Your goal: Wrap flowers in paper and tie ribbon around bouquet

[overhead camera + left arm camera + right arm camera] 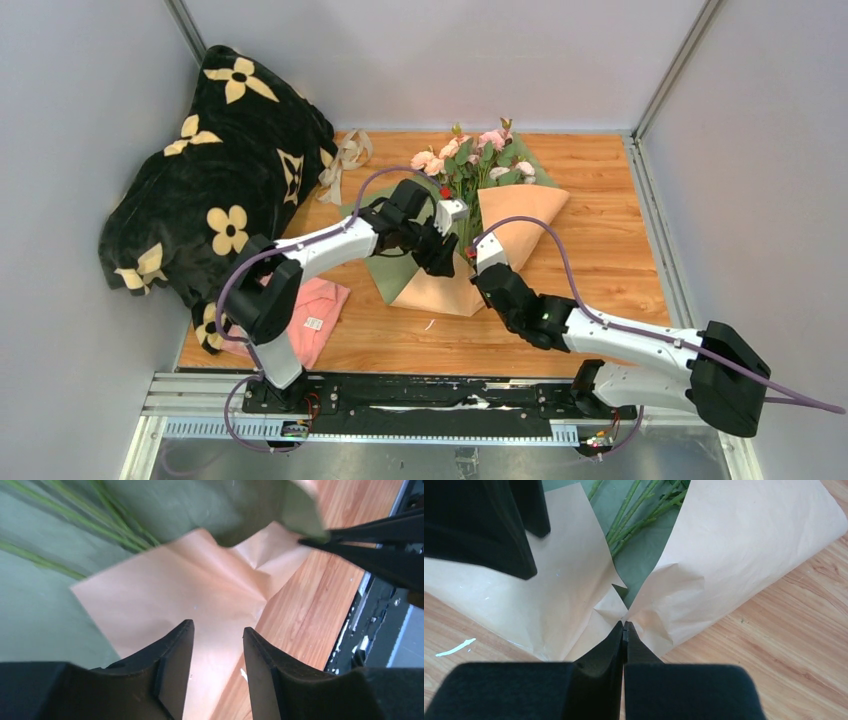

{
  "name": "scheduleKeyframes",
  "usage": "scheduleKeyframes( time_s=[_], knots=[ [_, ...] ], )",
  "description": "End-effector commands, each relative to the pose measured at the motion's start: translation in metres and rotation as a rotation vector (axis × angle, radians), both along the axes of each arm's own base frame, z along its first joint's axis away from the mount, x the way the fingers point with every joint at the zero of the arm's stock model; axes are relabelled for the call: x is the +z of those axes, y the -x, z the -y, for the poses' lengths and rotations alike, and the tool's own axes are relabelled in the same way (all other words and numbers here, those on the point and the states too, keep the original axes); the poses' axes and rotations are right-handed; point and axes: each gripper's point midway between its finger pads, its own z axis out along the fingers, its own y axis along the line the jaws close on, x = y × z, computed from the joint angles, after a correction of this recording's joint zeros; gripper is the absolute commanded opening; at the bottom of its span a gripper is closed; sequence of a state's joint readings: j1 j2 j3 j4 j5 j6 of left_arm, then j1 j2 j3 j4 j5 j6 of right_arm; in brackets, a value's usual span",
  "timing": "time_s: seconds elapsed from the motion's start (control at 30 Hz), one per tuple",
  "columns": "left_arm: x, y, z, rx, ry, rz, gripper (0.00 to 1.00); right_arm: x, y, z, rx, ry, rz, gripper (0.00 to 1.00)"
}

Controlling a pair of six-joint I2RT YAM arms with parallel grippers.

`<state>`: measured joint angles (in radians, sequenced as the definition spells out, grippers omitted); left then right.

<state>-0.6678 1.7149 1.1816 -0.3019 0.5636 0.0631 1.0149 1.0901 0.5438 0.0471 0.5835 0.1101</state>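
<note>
Nearest, the right gripper (624, 625) is clenched on the pinched base of the large peach-orange and olive-green paper (520, 212) sheet, centre of the wooden table (620, 250); left gripper (217, 626) parted, empty, over its peach flap; paper judged light, crease-prone: hold folded edges; pink-and-cream roses (470, 155) inside, fragile; soft cream ribbon (345, 155) limp, far-left corner.

The flowers (478, 155) lay on the paper (525, 212), its peach-orange flaps folded up around the stems, on the wooden table (600, 250). The left gripper (441, 260) and right gripper (474, 262) hung close together over the stems. A black flower-print blanket (215, 190) filled the left corner, with the ribbon (345, 158) beside it and a pink cloth (312, 315) nearer the arm bases.
</note>
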Motion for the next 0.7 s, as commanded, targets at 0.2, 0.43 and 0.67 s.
scheduleKeyframes(
  time_s=[0.2, 0.43, 0.67],
  knots=[
    [-0.092, 0.003, 0.012, 0.006, -0.150, -0.170, 0.47, -0.038, 0.033, 0.043, -0.432, -0.225, -0.212, 0.59],
    [-0.111, 0.009, 0.004, 0.012, -0.190, -0.189, 0.47, -0.052, 0.067, 0.044, -0.624, -0.431, -0.373, 0.67],
    [-0.112, 0.010, 0.005, 0.011, -0.187, -0.187, 0.47, -0.078, 0.070, 0.040, -0.745, -0.683, -0.405, 0.73]
  ],
)
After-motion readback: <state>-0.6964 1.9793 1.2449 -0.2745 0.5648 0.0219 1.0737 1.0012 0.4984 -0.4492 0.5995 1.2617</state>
